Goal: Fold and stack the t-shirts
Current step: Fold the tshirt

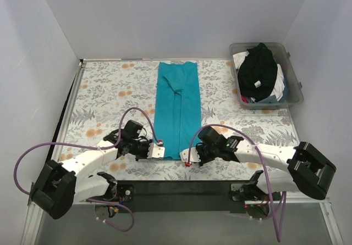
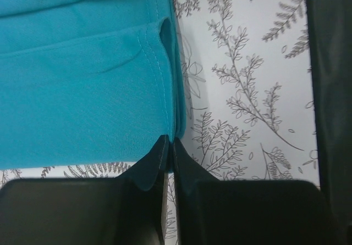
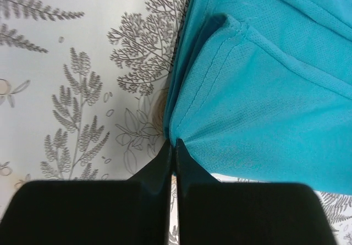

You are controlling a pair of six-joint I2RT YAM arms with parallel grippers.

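A teal t-shirt [image 1: 176, 105] lies folded into a long narrow strip down the middle of the table, sleeves tucked in. My left gripper [image 1: 158, 150] is shut on its near left hem corner; the left wrist view shows the jaws [image 2: 170, 142] pinching the teal cloth [image 2: 82, 91]. My right gripper [image 1: 188, 158] is shut on the near right hem corner; the right wrist view shows the tips [image 3: 174, 142] nipping the teal edge [image 3: 264, 102]. A black t-shirt [image 1: 258, 69] with a small white label lies on top of whitish and pink shirts in a bin.
A clear plastic bin [image 1: 297, 85] stands at the far right corner and holds the other shirts. The floral tablecloth [image 1: 110, 91] covers the table. A black strip runs along the near edge [image 1: 181, 187]. White walls close in the sides.
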